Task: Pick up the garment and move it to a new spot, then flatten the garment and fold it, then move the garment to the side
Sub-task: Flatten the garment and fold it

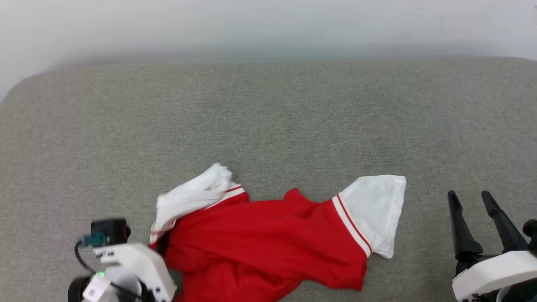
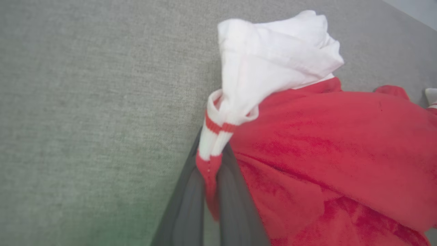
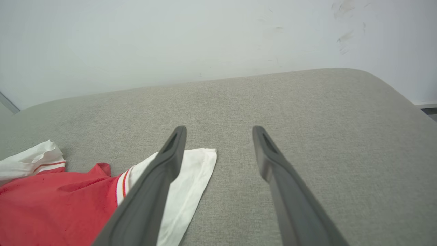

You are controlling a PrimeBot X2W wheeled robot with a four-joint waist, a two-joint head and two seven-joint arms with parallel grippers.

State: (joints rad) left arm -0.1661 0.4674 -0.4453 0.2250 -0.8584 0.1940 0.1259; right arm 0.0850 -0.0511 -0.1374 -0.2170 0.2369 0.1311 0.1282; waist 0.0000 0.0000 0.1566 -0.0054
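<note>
Fingers (image 2: pixel 235 208) pinch garment (image 2: pixel 324 136) on grey cushion (image 1: pixel 268 126) near wall (image 1: pixel 268 25).

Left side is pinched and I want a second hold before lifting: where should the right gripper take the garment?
Probably the white sleeve end of the garment: it lies flat and spread on the cushion, nearest the open right gripper. Come from the right, at its free outer edge, fingers straddling it.
</note>
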